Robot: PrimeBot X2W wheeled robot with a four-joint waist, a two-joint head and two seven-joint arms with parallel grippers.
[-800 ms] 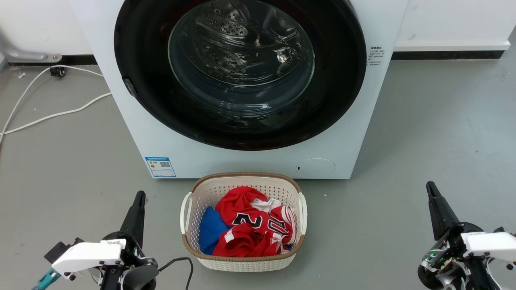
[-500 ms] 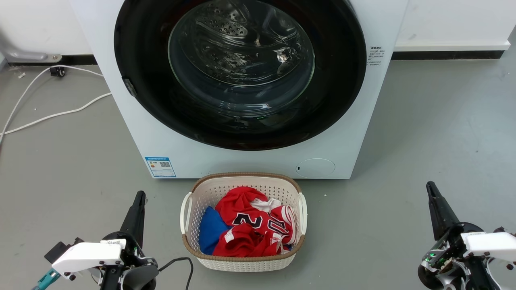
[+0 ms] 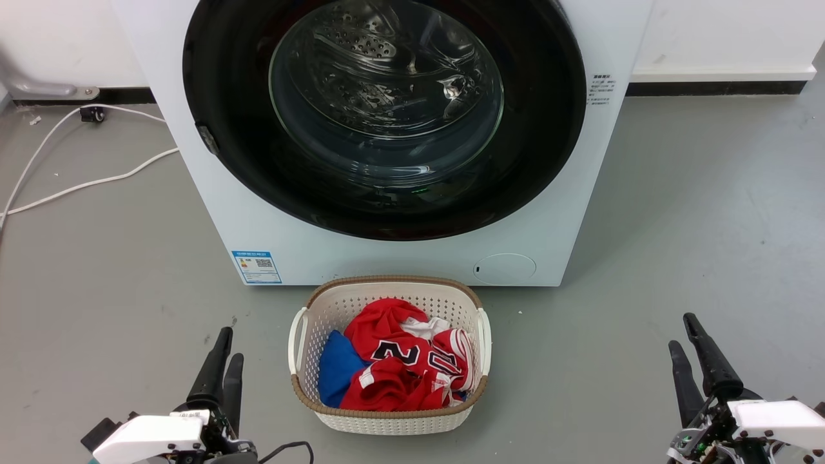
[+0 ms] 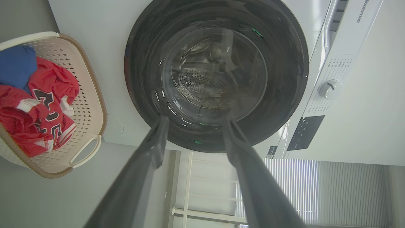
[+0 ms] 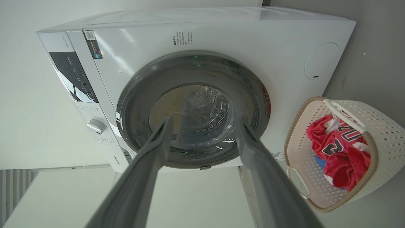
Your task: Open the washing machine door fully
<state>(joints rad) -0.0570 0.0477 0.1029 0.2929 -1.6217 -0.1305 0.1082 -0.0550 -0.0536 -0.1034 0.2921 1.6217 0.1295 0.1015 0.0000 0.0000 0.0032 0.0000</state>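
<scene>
The washing machine [image 3: 387, 261] is a big white box straight ahead. Its round glossy black washing machine door [image 3: 535, 161] lies closed, flush with the front, and the steel drum shows through the glass window. A small latch piece [image 3: 206, 138] sits on the door's left rim. My left gripper [image 3: 229, 349] is low at the left, open and holding nothing, well short of the machine. My right gripper [image 3: 682, 331] is low at the right, also open and holding nothing. In the wrist views the left gripper [image 4: 195, 119] and the right gripper [image 5: 203, 117] each point at the door [image 4: 139, 79] [image 5: 136, 104].
A white laundry basket [image 3: 387, 422] with red and blue clothes stands on the grey floor right before the machine, between my grippers. White cables [image 3: 84, 183] trail across the floor at the left. A white wall with a dark baseboard [image 3: 715, 88] runs behind.
Both grippers have sunk toward the bottom edge of the head view. Each now shows two separate fingers where one dark shape showed before. The door and basket have not moved.
</scene>
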